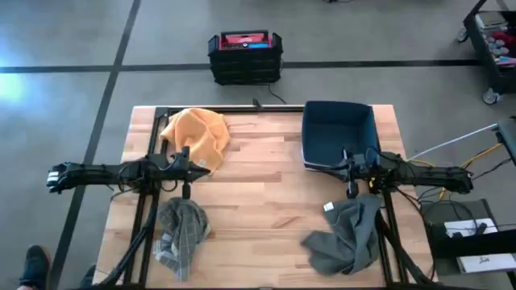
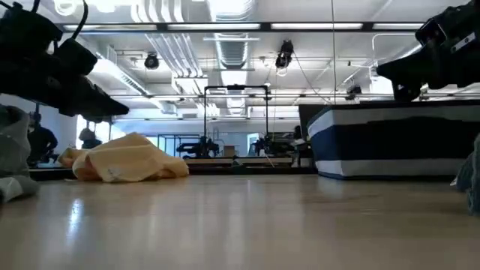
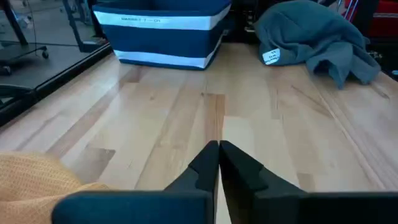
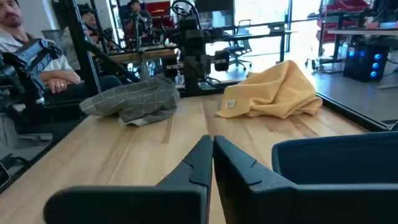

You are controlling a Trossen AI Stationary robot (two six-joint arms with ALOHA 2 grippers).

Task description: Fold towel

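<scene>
Navy bin (image 1: 339, 133) at counter (image 1: 266, 193) far edge, nothing visible inside. Left claw (image 3: 217, 163) pinched closed, empty, beside orange towel (image 1: 197, 137). Right claw (image 4: 210, 160) likewise closed, hovering at bin's near rim.

This is a robotics lab or workshop, open and industrial. Overhead run exposed ducts (image 2: 238, 52), pipes and strip lights, with spotlights hanging from the ceiling. The floor (image 1: 64, 105) is bare grey concrete marked with dark tape lines. Beyond the wooden counter (image 1: 266, 185) stand metal frames, office chairs (image 4: 239, 34) and other arm rigs. A person (image 4: 37, 59) sits nearby, and cables (image 1: 476, 153) trail off to one side.
</scene>
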